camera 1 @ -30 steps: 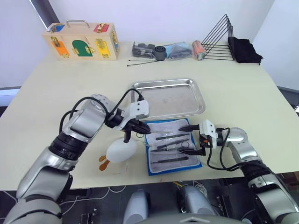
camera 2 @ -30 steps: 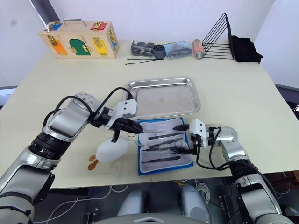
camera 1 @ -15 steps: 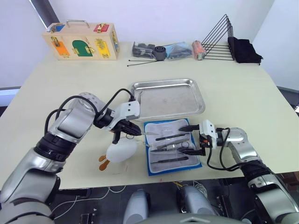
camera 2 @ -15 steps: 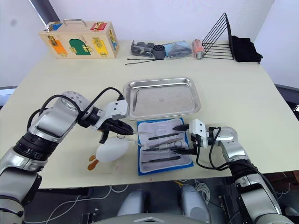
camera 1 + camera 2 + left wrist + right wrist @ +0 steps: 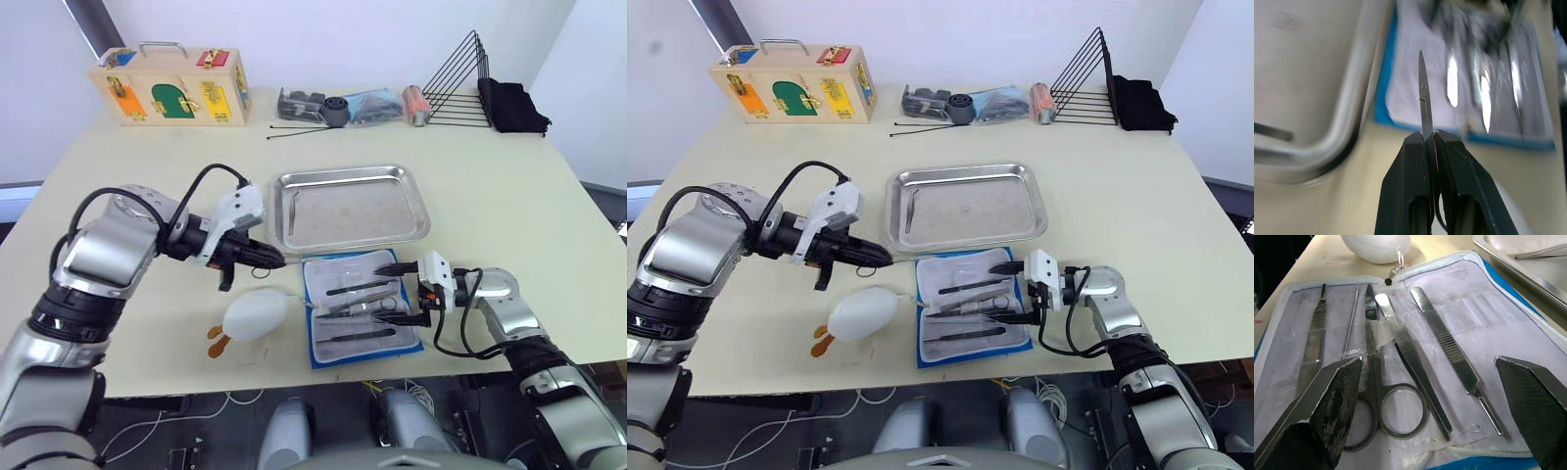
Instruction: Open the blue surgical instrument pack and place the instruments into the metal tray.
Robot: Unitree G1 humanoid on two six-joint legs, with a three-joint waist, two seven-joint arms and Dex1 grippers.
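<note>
Left gripper (image 5: 269, 262) clamped on slim scissors (image 5: 1423, 100), blade sticking out past the fingertips, hanging over bare tabletop between table's left edge and the pack, just off the near-left corner of the metal tray (image 5: 354, 207). White duck-shaped toy (image 5: 252, 317) with orange feet lying below it, near the table's front edge, touching the zipper pull at the pack's left side.

Wooden latch box (image 5: 174, 88) at far-left corner of the table (image 5: 137, 196). Two thin black rods (image 5: 299, 131) and a clutter of dark parts (image 5: 333, 106) along the far edge, mid-table.

Metal tray sitting mid-table, one silver instrument (image 5: 907, 212) already lying along its left rim inside; rest of tray bare.

Blue surgical instrument pack (image 5: 361, 307) lying open and flat by the front edge, directly in front of the tray, grey lining up. Still pocketed in it: scissors with ring handles (image 5: 1374, 382), one forceps (image 5: 1449, 347), two flat handles and a thin probe (image 5: 1315, 330).

Right gripper (image 5: 411, 292) resting at the pack's right edge, fingers spread wide apart, holding nothing, one finger (image 5: 1327, 401) over the far end of the lining, the other over its middle.

Black wire rack (image 5: 458, 88) and dark cloth (image 5: 514, 106) at far-right corner.
</note>
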